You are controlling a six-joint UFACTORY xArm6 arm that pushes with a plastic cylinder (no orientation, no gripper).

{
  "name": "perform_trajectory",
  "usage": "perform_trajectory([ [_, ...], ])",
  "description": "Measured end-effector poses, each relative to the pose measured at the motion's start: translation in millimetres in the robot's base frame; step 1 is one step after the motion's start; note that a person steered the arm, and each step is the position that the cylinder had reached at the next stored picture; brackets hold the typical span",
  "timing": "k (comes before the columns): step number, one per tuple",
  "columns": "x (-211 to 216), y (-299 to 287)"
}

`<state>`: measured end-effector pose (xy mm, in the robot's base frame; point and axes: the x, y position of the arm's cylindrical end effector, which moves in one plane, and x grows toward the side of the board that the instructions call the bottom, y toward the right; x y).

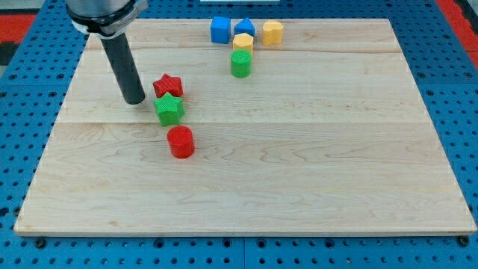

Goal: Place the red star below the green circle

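Observation:
The red star lies on the wooden board left of centre. The green circle, a short cylinder, stands towards the view's top, up and to the right of the star. My tip rests on the board just left of the red star and a little lower, with a small gap between them. A green star touches the red star from below.
A red cylinder stands below the green star. At the view's top sit a blue cube, a blue triangular block, a yellow hexagon and a yellow block just above the green circle.

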<state>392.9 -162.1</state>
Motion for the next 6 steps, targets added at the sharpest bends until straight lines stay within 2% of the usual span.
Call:
perform_trajectory([
  [1,-5,-3],
  [3,-12,45],
  [5,-13,14],
  [6,-18,34],
])
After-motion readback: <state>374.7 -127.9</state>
